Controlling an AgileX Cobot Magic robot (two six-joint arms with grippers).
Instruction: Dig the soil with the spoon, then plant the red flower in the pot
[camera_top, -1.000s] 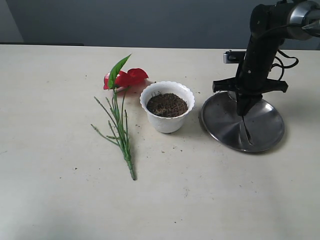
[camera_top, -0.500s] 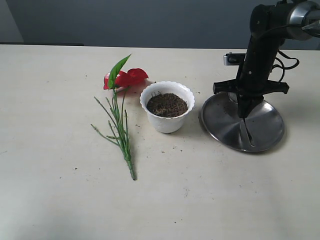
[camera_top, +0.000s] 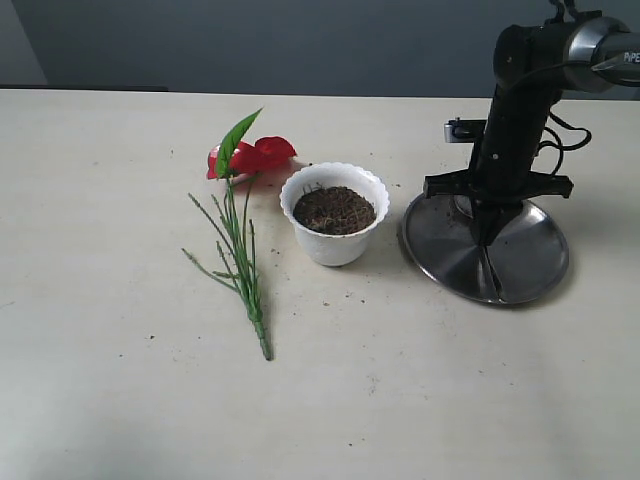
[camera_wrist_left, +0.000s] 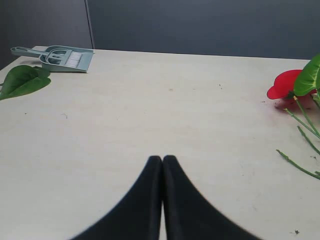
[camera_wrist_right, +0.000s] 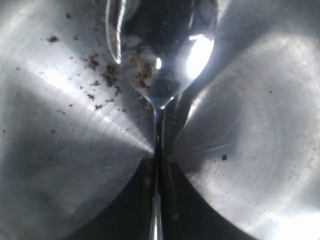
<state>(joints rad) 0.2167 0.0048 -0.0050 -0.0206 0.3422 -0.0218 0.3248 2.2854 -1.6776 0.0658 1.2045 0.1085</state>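
The white scalloped pot stands mid-table, filled with dark soil. To its left lies the red flower, green stems trailing toward the front; its bloom also shows in the left wrist view. My right gripper points down over the steel plate, shut on the thin handle of the spoon. The spoon's bowl hangs just above the plate, with crumbs of soil beside it. My left gripper is shut on nothing, over bare table left of the flower.
A green dustpan with a brush and a loose green leaf lie at the far left of the table. A few soil crumbs are scattered around the pot. A dark wall runs behind the table.
My right gripper has sunk slightly toward the plate, still holding the spoon. The flower and pot have not moved.
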